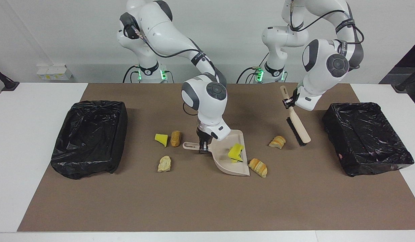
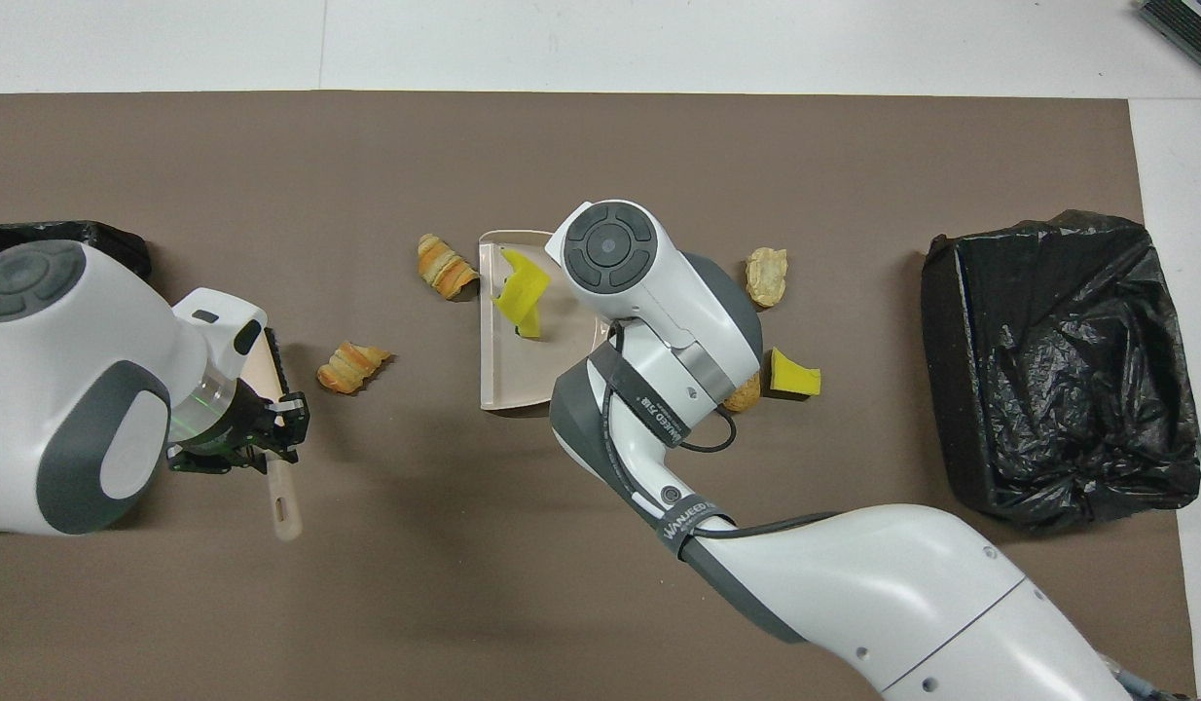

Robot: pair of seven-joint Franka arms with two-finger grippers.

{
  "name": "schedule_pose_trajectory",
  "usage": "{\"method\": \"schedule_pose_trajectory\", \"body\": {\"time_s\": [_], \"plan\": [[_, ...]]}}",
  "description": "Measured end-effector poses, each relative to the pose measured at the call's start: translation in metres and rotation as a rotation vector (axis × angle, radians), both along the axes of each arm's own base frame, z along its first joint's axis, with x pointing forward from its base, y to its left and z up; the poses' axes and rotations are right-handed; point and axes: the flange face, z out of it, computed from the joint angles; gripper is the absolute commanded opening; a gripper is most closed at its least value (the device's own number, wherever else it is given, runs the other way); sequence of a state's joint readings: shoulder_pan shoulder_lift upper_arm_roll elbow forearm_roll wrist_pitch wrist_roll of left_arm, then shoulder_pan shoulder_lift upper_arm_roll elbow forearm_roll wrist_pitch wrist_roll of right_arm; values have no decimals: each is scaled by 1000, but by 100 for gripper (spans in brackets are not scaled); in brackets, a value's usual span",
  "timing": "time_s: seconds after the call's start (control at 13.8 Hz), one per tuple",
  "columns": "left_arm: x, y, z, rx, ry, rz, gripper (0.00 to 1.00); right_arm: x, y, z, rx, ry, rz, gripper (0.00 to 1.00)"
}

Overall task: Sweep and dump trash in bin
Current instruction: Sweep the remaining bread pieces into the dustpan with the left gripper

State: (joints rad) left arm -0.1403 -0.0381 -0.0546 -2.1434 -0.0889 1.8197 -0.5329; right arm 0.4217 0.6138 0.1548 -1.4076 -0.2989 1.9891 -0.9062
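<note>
My right gripper (image 1: 203,148) is shut on the handle of the beige dustpan (image 1: 227,164), which rests on the mat; the arm hides the gripper in the overhead view. Yellow foam pieces (image 1: 236,153) lie in the pan (image 2: 508,370). A striped bread lump (image 1: 258,167) touches the pan's open edge. Another bread lump (image 1: 277,142) lies between the pan and the brush (image 1: 296,122). My left gripper (image 1: 289,102) is shut on the brush handle, with the brush tilted and its bristles low beside that lump. A yellow wedge (image 1: 161,138), a brown lump (image 1: 175,138) and a pale lump (image 1: 164,163) lie beside the pan's handle.
Two bins lined with black bags stand on the brown mat: one at the right arm's end (image 1: 89,137) and one at the left arm's end (image 1: 365,137). The right arm reaches across the mat's middle and covers part of the brown lump (image 2: 746,394) from above.
</note>
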Motion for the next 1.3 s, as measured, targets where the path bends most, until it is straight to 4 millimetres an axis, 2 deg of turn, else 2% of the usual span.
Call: {"method": "schedule_pose_trajectory", "body": {"time_s": [0.07,0.22,0.51,0.72,0.94,1.01,1.16,1.3], "plan": [[-4,-4,-12,-15,-10,14,0,0,0,0,0,0,0,0],[-7,-22,-23,-37,-39,1,0,0,0,0,0,0,0,0],[-1,-81,-39,-93,-145,-75,0,0,0,0,0,0,0,0],[18,-118,-35,-131,-188,-111,0,0,0,0,0,1,0,0],[16,-159,-30,-189,-188,-150,0,0,-2,-2,-3,3,-2,0],[16,-165,-27,-207,-193,-171,0,0,-2,-2,-3,3,-3,0],[21,-164,-13,-244,-205,-305,0,0,-2,-2,-3,3,-3,0],[30,-143,16,-288,-181,-476,0,0,-2,-2,-3,3,-3,0]]}}
